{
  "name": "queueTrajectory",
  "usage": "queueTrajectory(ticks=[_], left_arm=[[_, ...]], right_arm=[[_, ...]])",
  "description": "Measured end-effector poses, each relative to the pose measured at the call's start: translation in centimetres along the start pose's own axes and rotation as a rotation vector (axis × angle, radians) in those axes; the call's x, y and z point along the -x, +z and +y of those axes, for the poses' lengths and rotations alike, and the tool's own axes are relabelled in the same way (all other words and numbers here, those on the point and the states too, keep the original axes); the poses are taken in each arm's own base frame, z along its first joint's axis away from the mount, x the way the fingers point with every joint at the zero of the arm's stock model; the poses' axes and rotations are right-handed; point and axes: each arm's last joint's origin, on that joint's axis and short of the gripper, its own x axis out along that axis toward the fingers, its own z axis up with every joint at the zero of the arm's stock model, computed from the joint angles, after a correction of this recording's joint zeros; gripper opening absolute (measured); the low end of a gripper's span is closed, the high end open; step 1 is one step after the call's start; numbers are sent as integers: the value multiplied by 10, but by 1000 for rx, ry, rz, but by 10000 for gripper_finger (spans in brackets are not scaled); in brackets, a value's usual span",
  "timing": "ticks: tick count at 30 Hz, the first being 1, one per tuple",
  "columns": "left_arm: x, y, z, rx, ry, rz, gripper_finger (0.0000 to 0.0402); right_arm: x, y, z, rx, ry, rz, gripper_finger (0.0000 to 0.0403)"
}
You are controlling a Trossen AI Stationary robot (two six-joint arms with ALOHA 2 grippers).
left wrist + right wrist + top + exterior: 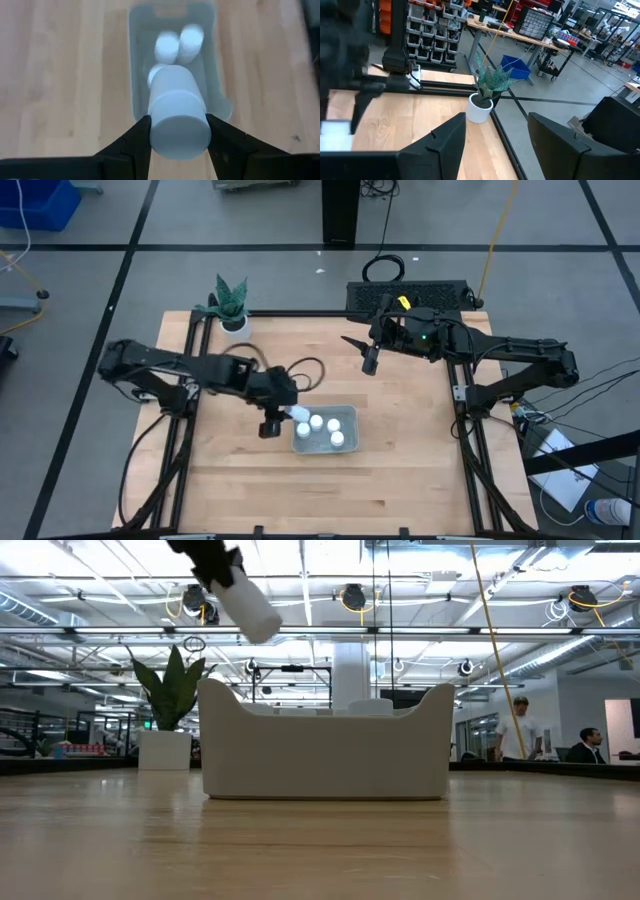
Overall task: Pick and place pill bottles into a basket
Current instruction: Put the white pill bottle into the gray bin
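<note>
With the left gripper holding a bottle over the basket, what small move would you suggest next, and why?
Probably lower a little, then open. The left gripper grips a pill bottle above the basket near its end wall, with other bottles already inside, and the low view shows it well above the rim.

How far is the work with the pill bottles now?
Four bottles already lie in the basket. The left hand is shut on another bottle above the basket's edge, not yet released. No more bottles show on the table. The right hand waits open, apart from the basket.
</note>
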Motion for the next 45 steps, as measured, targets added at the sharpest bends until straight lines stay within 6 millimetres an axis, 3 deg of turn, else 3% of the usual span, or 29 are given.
queueTrajectory(ticks=[7, 15, 32, 42, 45], left_arm=[[-30, 27, 2, -73, -83, 101, 163], [-55, 28, 0, -81, -136, 171, 163], [-78, 26, -4, -74, -156, 222, 163], [-85, 45, -6, -114, -163, 219, 163], [-96, 45, -6, -120, -159, 282, 163]], right_arm=[[0, 0, 0, 1, 0, 0, 208], [0, 0, 0, 1, 0, 0, 208], [0, 0, 0, -1, 0, 0, 208], [0, 0, 0, -4, 0, -2, 208], [0, 0, 0, -4, 0, -2, 208]])
